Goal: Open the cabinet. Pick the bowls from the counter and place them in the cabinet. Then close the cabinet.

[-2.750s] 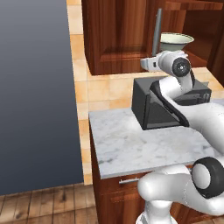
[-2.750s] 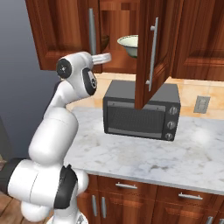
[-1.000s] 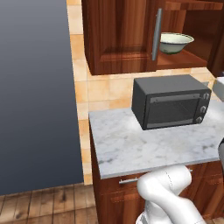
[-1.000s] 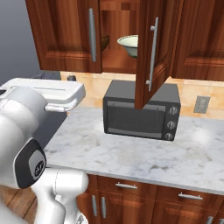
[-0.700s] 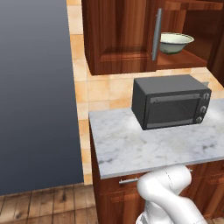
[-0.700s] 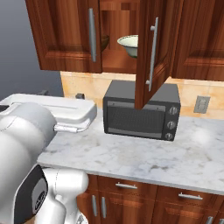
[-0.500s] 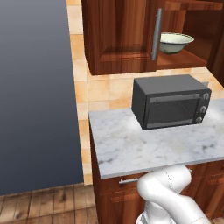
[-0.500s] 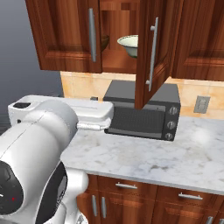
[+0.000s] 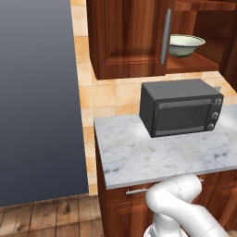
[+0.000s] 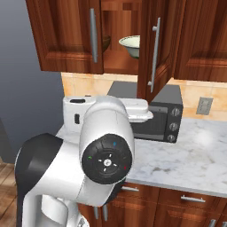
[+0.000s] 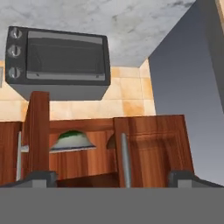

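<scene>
The cabinet (image 10: 66,35) hangs above the counter (image 9: 139,152); its left door stands shut and its right door (image 10: 153,48) is swung out edge-on. Inside on the shelf rests the pale bowl (image 10: 131,46), and the dark bowl (image 10: 106,42) beside it is half hidden by the left door. The left base view shows the pale bowl (image 9: 185,45) on the shelf. The hand view is rolled upside down: pale bowl (image 11: 72,141), dark bowl (image 11: 111,142) and a door handle (image 11: 124,157) lie ahead. My gripper (image 11: 111,178) is open and empty, well back from the cabinet.
A dark microwave (image 9: 180,113) stands on the counter under the cabinet. A tall grey panel (image 9: 37,102) closes off the left. My arm's big white joint (image 10: 106,155) blocks the front of the right base view. A wall outlet (image 10: 204,105) sits at the right.
My arm has drawn back from the cabinet and swung low, across the right base view towards the camera. Both bowls stay on the shelf and the doors have not moved.
</scene>
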